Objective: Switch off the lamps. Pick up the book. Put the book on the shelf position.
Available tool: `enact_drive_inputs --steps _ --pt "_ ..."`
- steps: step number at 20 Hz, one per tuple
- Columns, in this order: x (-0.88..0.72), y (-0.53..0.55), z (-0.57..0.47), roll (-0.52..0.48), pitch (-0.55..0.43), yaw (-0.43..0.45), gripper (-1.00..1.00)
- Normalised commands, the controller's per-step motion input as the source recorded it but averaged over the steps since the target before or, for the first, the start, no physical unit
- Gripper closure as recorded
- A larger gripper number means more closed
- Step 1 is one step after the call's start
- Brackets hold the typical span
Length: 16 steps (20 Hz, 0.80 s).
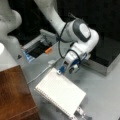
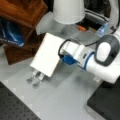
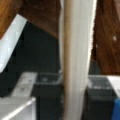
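Book (image 3: 76,50) edge-on in clenched claw (image 3: 75,92) | long axis prob. across fingers | near shelf (image 1: 12,95)

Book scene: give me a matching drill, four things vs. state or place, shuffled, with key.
Things:
1. book
2. gripper
3. shelf
4. lampshade

States or places:
A. white, at a front view's top
B. shut on the book's edge
C. dark reddish-brown wood, at a front view's left
D. white slab held off the table, tilted

Pairs: 1-D, 2-B, 3-C, 4-A
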Motion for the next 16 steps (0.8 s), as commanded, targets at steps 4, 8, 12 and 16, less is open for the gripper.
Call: enact_drive_inputs --steps 4,8,12,16 --pt "-0.11 -0.04 -0.07 -0.346 0.000 0.108 -1.00" --pt "-0.03 -0.07 -0.03 -0.307 0.001 0.120 -1.00" --pt "0.03 -0.07 -0.04 -0.239 -0.016 0.117 1.00" --pt "0.05 -0.07 -0.05 -0.224 -0.029 0.117 1.00"
